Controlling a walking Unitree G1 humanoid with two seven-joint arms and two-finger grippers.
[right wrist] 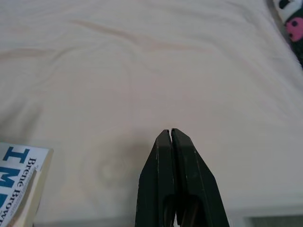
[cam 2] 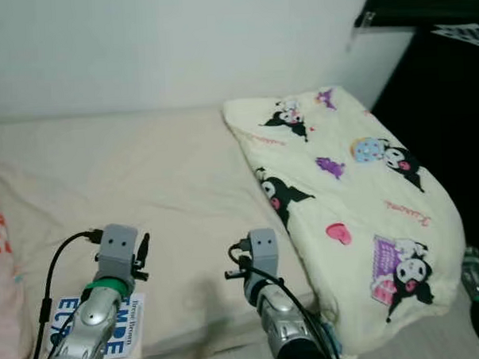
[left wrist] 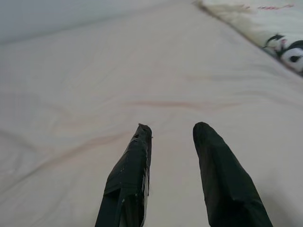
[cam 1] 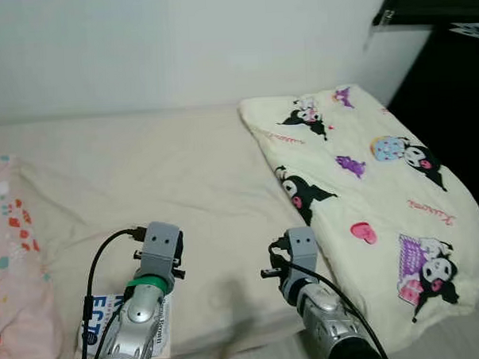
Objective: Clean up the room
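A white book with blue lettering lies at the near left edge of the bed, partly under my left arm. My left gripper is open, hovering low over the bare cream sheet with nothing between its fingers. My right gripper is shut on nothing, low over the sheet, and the book's corner lies off to its side. A cream blanket with cartoon prints is bunched along the right side of the bed, next to my right arm.
Pink patterned fabric lies at the bed's left edge. A white wall runs behind the bed. Dark furniture with a shelf stands at the right. A clear plastic object sits low beside the blanket.
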